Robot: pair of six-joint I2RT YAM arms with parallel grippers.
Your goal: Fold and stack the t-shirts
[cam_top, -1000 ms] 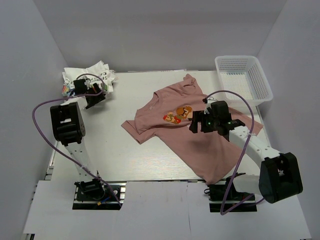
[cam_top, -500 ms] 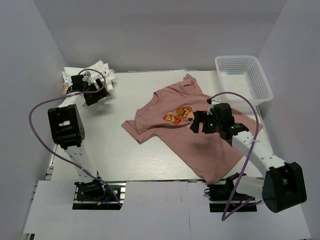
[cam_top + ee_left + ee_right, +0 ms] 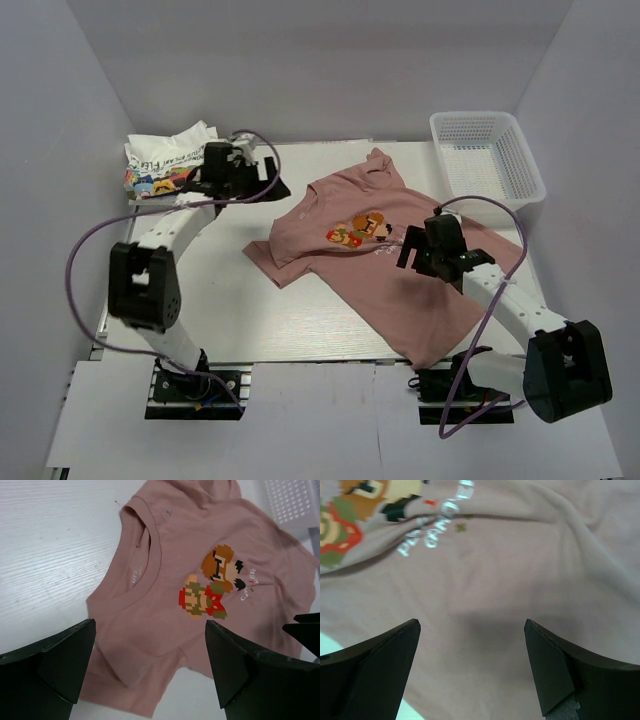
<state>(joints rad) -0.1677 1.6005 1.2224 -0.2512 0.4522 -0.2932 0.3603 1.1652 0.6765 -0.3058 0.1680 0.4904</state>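
The dusty-pink t-shirt (image 3: pixel 400 285) lies spread face up on the table, its pixel print (image 3: pixel 358 230) showing. The white t-shirt (image 3: pixel 165 160) lies folded at the back left. My left gripper (image 3: pixel 275 186) is open and empty, just left of the pink shirt's collar and sleeve. In the left wrist view my left gripper (image 3: pixel 150 670) hovers over the sleeve (image 3: pixel 130 665). My right gripper (image 3: pixel 405 250) is open and empty above the shirt's middle, beside the white text. In the right wrist view my right gripper (image 3: pixel 470 665) hangs over plain pink cloth (image 3: pixel 510 570).
A white mesh basket (image 3: pixel 487 155) stands at the back right and also shows in the left wrist view (image 3: pixel 295 500). Bare white table (image 3: pixel 220 300) lies left and in front of the pink shirt. Grey walls close in both sides.
My left arm has swung from the white t-shirt at the back left across to the pink shirt's left edge. My right gripper has shifted slightly right and nearer, still over the shirt.
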